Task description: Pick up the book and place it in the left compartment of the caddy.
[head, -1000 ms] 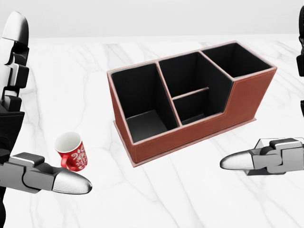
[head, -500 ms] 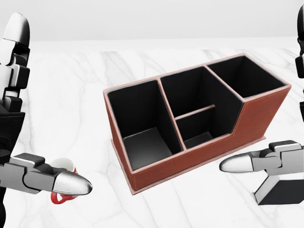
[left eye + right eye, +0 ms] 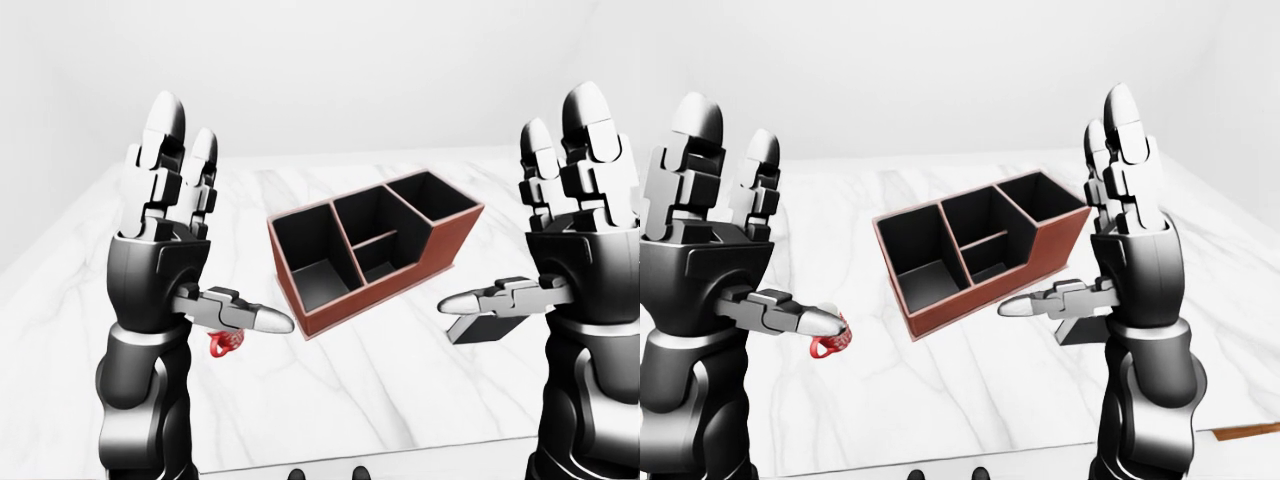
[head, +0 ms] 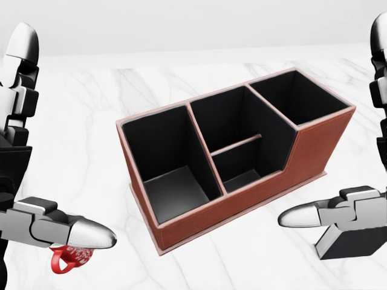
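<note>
Head view is filled at its centre by the caddy (image 4: 236,154), a red-brown box with black lining, set askew on the white marble table (image 4: 91,121). Its left compartment (image 4: 166,163) is seen at about nine o'clock within the box; two smaller pockets are stacked in the middle and a taller bay is placed at two o'clock. All compartments are seen bare inside.

The book (image 4: 349,241), a dark slab with a pale edge, is found at four o'clock from the caddy, lying on the marble and well apart from the box. It is partly covered by the thumb of the right hand (image 3: 572,215), whose silver tip is pointed toward nine o'clock just above the book's upper edge. Contact between thumb and cover cannot be settled, though a small gap seems likely in the left-eye view. The other fingers (image 3: 585,140) of that hand are held straight up, spread and released, with nothing gripped.

The left hand (image 3: 170,220) is held the same way: fingers raised toward twelve o'clock, thumb extended toward three o'clock, nothing enclosed. A red mug (image 4: 71,258) with white patterning is mostly hidden beneath that thumb, at eight o'clock from the caddy. No lettering or brand can be read on any item.
</note>
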{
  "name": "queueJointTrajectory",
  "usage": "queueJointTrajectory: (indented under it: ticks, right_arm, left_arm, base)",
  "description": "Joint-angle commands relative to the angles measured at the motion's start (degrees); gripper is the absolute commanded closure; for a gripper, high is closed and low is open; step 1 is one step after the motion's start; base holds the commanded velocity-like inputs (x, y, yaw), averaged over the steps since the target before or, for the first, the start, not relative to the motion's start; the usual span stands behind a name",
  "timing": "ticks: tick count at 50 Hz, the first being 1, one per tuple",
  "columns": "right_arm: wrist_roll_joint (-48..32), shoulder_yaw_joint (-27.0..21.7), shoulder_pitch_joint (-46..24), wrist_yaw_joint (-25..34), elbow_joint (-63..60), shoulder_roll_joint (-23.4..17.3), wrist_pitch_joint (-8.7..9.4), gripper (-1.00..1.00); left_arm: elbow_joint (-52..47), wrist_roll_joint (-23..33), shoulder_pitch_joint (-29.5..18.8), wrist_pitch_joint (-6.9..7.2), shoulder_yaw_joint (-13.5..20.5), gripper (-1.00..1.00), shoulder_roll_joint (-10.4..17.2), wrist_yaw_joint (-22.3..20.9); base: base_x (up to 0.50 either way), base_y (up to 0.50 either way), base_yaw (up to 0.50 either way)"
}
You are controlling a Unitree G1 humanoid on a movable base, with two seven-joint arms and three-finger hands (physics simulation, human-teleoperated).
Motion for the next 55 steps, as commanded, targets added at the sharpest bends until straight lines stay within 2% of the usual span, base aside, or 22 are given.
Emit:
queueJointTrajectory:
  ticks: [1,8,17,23,35,39,44,48,52,55]
  right_arm:
    - [0.6,0.4,1.6,2.1,-1.0,0.4,0.0,-1.0]
    - [-4.3,2.5,2.6,2.4,-0.8,0.8,0.0,-1.0]
    - [-5.9,2.2,1.2,3.5,-0.3,0.8,0.0,-1.0]
    - [-4.9,1.3,1.5,4.1,-0.8,1.1,0.0,-1.0]
    - [-4.4,0.6,1.9,4.4,-0.4,0.6,0.0,-1.0]
    - [-5.5,-0.3,0.4,7.4,1.1,-1.9,0.0,-1.0]
    - [-10.9,-1.8,-2.5,12.7,6.4,-7.4,0.0,-1.0]
    - [-17.9,-0.8,-2.1,16.9,11.2,-9.7,0.0,-1.0]
    - [-25.2,-0.4,-1.6,22.9,14.6,-10.5,0.0,-1.0]
    - [-29.0,-1.0,-1.0,23.5,17.3,-9.7,0.0,-1.0]
  left_arm:
    - [0.5,0.0,0.5,0.0,0.3,-1.0,0.0,-0.2]
    - [0.3,0.0,0.8,0.0,0.2,-1.0,0.0,-0.4]
    - [0.7,0.1,0.7,0.0,0.3,-1.0,0.0,-0.6]
    - [0.8,0.1,0.8,0.0,0.4,-1.0,0.0,-0.6]
    - [1.0,0.4,1.6,0.0,0.3,-1.0,-0.2,-0.8]
    - [1.1,0.4,1.7,0.0,0.5,-1.0,-0.2,-1.0]
    - [1.5,-0.2,1.3,0.0,1.7,-1.0,0.2,-1.1]
    - [1.6,-0.5,1.2,0.0,1.9,-1.0,0.4,-0.9]
    - [2.5,-0.5,1.0,0.0,1.8,-1.0,0.5,-0.9]
    - [2.1,-0.5,1.2,0.0,1.7,-1.0,0.6,-1.0]
  base:
    - [-0.08,0.0,-0.5]
    - [-0.04,0.0,-0.25]
    - [0.0,0.0,0.0]
    - [0.31,-0.03,0.0]
    - [0.01,0.0,0.0]
    - [0.0,0.0,0.0]
    - [0.0,0.0,0.0]
    - [0.0,0.0,0.0]
    - [0.0,0.0,0.0]
    - [0.0,0.0,0.0]
